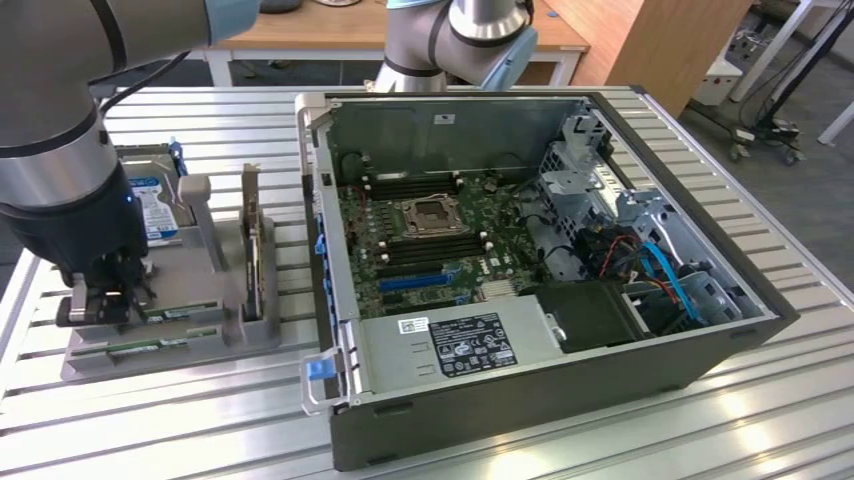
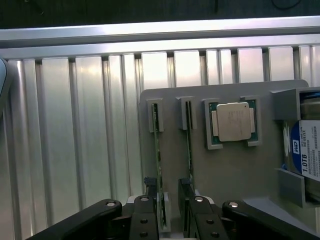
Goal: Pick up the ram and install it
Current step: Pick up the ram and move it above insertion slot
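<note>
A robot arm's black two-fingered tool [image 1: 110, 300] is seen lowered onto a flat grey plastic holder [image 2: 235, 175], which lies on a ribbed aluminium desk [image 2: 75, 130]. Beside the holder, on the exterior view's right, an open dark grey computer case [image 1: 534, 420] is laid on its side with its green motherboard [image 1: 427, 250] exposed.

The task is judged to be at an early stage. The ram [image 2: 158, 150], a long, thin green circuit-board stick, stands on edge in a slot of the holder and has not been lifted. Nothing has yet been carried to the case, so both the pick-up and the installation are left to do.

The tool is partly open and has hold of nothing. In the wrist view its fingers [image 2: 149, 197] are seen on either side of one end of the ram, with a gap on each side; no contact can be made out. The rest of the ram runs away from the tool along the holder.

A second, matching green stick [image 2: 189, 145] stands in the neighbouring slot of the holder, just beside the ram. Further across the holder, a square silver processor chip [image 2: 232, 121] lies in a recess, and a hard drive with a blue and white label [image 2: 306, 150] is propped at the holder's far side.
</note>
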{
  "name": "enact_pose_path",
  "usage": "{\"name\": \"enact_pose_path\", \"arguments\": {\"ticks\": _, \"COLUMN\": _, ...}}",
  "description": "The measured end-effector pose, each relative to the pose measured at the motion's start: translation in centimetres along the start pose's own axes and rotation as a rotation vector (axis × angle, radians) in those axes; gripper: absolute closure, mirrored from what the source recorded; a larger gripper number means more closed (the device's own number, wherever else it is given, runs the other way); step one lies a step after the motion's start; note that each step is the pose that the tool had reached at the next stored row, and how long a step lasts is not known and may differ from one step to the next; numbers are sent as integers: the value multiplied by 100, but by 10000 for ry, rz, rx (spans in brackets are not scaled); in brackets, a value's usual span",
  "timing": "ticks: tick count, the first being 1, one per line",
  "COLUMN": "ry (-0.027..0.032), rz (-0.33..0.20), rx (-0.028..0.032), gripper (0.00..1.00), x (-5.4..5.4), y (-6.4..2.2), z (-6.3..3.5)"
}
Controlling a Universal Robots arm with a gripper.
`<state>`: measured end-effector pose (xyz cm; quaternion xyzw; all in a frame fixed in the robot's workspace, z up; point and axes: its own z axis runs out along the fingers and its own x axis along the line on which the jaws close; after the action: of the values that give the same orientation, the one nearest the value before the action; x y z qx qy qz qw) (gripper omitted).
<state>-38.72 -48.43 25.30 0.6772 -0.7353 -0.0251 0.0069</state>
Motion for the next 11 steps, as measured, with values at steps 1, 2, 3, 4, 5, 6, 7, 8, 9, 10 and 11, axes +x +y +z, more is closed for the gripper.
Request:
{"name": "enact_pose_path", "arguments": {"ticks": 1, "ry": 1, "rz": -16, "rx": 0, "gripper": 69, "x": 0, "y": 0, "z": 7}}
{"name": "enact_pose_path", "arguments": {"ticks": 2, "ry": 3, "rz": -39, "rx": -1, "gripper": 69, "x": 1, "y": -1, "z": 13}}
{"name": "enact_pose_path", "arguments": {"ticks": 3, "ry": 5, "rz": -69, "rx": -2, "gripper": 69, "x": 1, "y": -1, "z": 17}}
{"name": "enact_pose_path", "arguments": {"ticks": 4, "ry": 8, "rz": -121, "rx": -5, "gripper": 69, "x": 1, "y": -1, "z": 20}}
{"name": "enact_pose_path", "arguments": {"ticks": 5, "ry": 11, "rz": -183, "rx": -6, "gripper": 69, "x": 1, "y": -1, "z": 23}}
{"name": "enact_pose_path", "arguments": {"ticks": 6, "ry": 13, "rz": -247, "rx": -6, "gripper": 69, "x": 1, "y": -1, "z": 26}}
{"name": "enact_pose_path", "arguments": {"ticks": 7, "ry": 15, "rz": -312, "rx": -8, "gripper": 69, "x": 1, "y": -2, "z": 28}}
{"name": "enact_pose_path", "arguments": {"ticks": 8, "ry": 19, "rz": -371, "rx": -10, "gripper": 69, "x": 1, "y": -1, "z": 28}}
{"name": "enact_pose_path", "arguments": {"ticks": 9, "ry": 20, "rz": -414, "rx": -11, "gripper": 69, "x": 1, "y": -1, "z": 29}}
{"name": "enact_pose_path", "arguments": {"ticks": 10, "ry": 21, "rz": -419, "rx": -11, "gripper": 69, "x": 1, "y": -1, "z": 29}}
{"name": "enact_pose_path", "arguments": {"ticks": 11, "ry": 21, "rz": -419, "rx": -10, "gripper": 69, "x": 1, "y": -1, "z": 29}}
